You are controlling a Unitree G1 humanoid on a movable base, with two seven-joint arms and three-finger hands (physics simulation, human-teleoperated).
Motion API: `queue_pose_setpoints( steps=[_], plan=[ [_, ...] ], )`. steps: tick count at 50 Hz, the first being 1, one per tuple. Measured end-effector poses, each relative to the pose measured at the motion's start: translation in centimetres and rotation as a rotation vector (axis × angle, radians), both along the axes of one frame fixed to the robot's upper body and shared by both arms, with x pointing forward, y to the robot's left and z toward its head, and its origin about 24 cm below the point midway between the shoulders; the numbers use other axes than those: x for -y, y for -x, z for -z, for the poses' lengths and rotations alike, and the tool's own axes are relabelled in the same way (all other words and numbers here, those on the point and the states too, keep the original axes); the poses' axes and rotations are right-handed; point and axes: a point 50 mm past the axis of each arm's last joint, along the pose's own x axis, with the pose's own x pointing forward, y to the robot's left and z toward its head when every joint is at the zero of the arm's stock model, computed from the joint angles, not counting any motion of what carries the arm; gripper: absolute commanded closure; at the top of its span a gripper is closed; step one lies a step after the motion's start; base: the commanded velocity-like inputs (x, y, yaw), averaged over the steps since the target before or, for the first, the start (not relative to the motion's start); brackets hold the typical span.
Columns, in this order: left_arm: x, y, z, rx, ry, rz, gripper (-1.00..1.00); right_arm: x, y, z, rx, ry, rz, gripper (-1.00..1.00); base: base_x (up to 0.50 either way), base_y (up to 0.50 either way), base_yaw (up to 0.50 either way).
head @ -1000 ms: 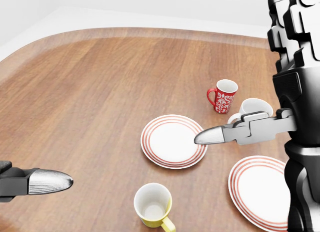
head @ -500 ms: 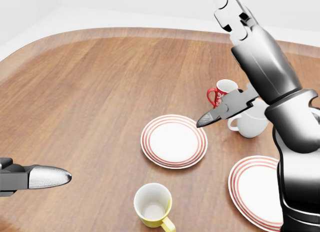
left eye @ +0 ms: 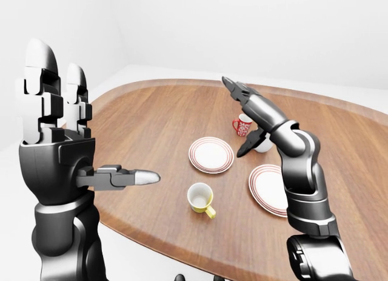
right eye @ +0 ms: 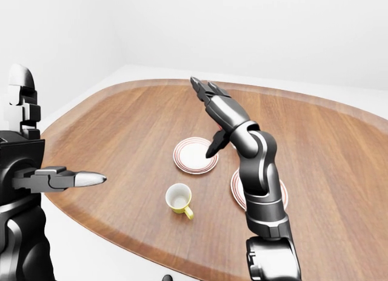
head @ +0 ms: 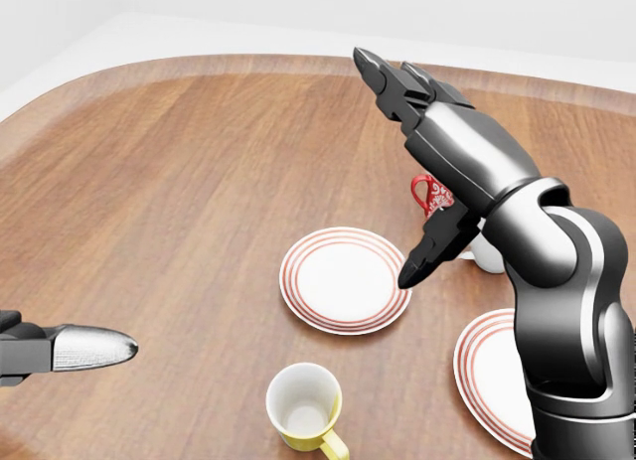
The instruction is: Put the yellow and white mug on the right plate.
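The yellow and white mug (head: 303, 405) stands upright and empty near the bottom of the head view, handle toward the lower right. The right plate (head: 497, 376), white with red rings, lies to its right, partly hidden by my right forearm. My right hand (head: 422, 122) is open, fingers stretched toward the top left, hovering over the red mug (head: 429, 194), far from the yellow mug. My left hand (left eye: 66, 135) is open and raised upright at the left of the left-eye view, its thumb (head: 84, 349) pointing right. Neither hand holds anything.
A second red-ringed plate (head: 345, 279) lies in the middle of the wooden table (head: 179, 182). A white mug (head: 487, 253) stands beside the red one, mostly hidden behind my right arm. The table's rounded edge runs along the left.
My right arm has swung from upright at the right edge leftward and down over the table, now covering the white mug. The left thumb has barely moved. The mugs and plates stayed put.
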Motion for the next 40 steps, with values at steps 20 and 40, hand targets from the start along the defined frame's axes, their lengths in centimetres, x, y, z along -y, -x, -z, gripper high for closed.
queue_pose_setpoints(
  steps=[20, 40],
  plan=[
    [-0.6, -0.3, 0.0, -0.008, -0.003, -0.018, -1.0, -2.2, 0.4, 1.6, -0.088, -0.016, -0.098, -1.0, 0.0, 0.0, 0.0],
    [-0.7, -0.3, -0.1, -0.004, -0.001, -0.018, -1.0, -3.9, 0.4, 5.2, -0.194, -0.088, -0.122, -1.0, 0.0, 0.0, 0.0]
  ],
)
